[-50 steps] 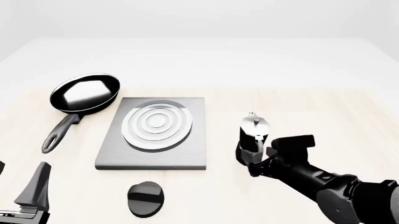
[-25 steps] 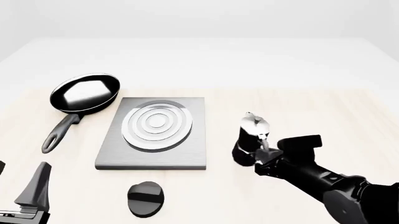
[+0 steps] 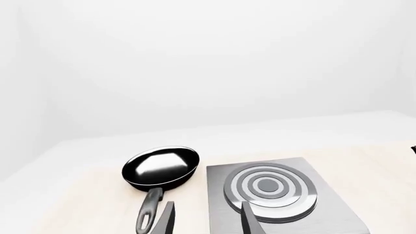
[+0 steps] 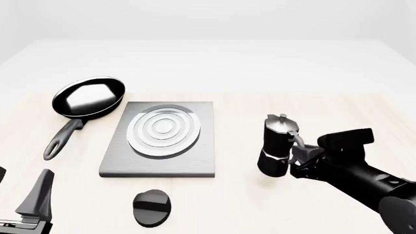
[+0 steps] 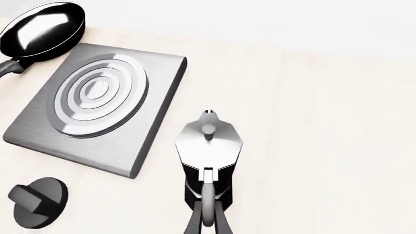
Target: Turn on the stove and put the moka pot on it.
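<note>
My right tool [image 4: 300, 152] is clamped on the grey handle of the small faceted black-and-silver moka pot [image 4: 278, 144], which has just shifted rightward and looks lifted off the pale wooden tabletop [image 4: 325, 107]. It hangs well right of the flat grey ringed stove [image 4: 160, 139]. The black round knob [image 4: 153, 207] sits untouched; my left tool [image 3: 206, 220] waits, fingers apart.

Bare table [image 4: 234, 141] between stove [image 4: 162, 139] and moka pot [image 4: 278, 145]
</note>
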`<state>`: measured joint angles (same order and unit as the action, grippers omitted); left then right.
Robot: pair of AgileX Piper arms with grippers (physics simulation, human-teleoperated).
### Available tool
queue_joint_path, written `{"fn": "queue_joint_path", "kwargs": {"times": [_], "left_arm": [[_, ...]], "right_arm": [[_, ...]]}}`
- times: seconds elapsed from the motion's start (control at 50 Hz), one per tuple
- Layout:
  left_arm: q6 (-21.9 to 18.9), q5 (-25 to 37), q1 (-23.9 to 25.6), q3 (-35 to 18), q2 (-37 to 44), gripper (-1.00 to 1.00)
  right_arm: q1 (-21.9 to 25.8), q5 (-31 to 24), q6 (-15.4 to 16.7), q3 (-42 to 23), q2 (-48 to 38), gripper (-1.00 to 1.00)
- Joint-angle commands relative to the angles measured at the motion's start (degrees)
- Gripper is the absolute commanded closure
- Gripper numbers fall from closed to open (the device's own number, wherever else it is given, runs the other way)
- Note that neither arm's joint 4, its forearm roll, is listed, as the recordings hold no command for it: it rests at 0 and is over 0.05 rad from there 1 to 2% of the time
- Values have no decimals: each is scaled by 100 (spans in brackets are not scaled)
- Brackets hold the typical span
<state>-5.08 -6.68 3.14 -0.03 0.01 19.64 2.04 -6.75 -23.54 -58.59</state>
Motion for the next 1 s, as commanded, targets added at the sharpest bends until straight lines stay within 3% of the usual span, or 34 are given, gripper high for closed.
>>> {"fn": "queue_joint_path", "kwargs": {"times": [0.02, 0.54, 1.0], "left_arm": [[-22, -24, 24, 0, 0, -100], [14, -62, -25, 0, 0, -100], [43, -84, -87, 0, 0, -100]], "right_arm": [[-123, -751, 262, -434, 644, 100], [576, -1319, 396, -1784, 501, 100], [1406, -905, 636, -2585, -417, 100]]}}
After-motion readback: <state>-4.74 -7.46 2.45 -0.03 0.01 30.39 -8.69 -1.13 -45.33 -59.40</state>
